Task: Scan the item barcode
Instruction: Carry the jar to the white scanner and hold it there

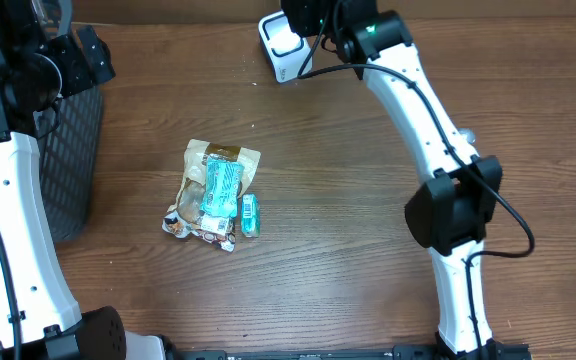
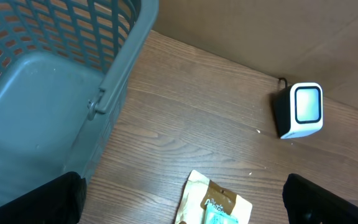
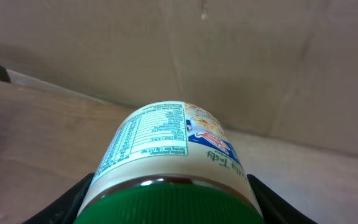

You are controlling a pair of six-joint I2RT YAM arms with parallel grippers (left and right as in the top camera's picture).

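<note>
Overhead first: the right arm is stretching to the far edge of the bench. Its right hand is hanging just beside the white scanner, though its load is hidden from up here. The left hand is hovering over the grey basket. A heap of packets is lying mid-bench, well apart from both hands.

Left wrist view: the left hand is gaping wide, one finger in each bottom corner, holding nothing and touching nothing.

Right wrist view: the right hand is gripping a green-lidded jar, its fingers roughly half spread, one on either side. The nutrition panel is facing the camera and no barcode is showing.

I'd say the presenting step is in hand. Next, the jar needs rolling until its barcode is facing the scanner window, then steadying close to it.
</note>
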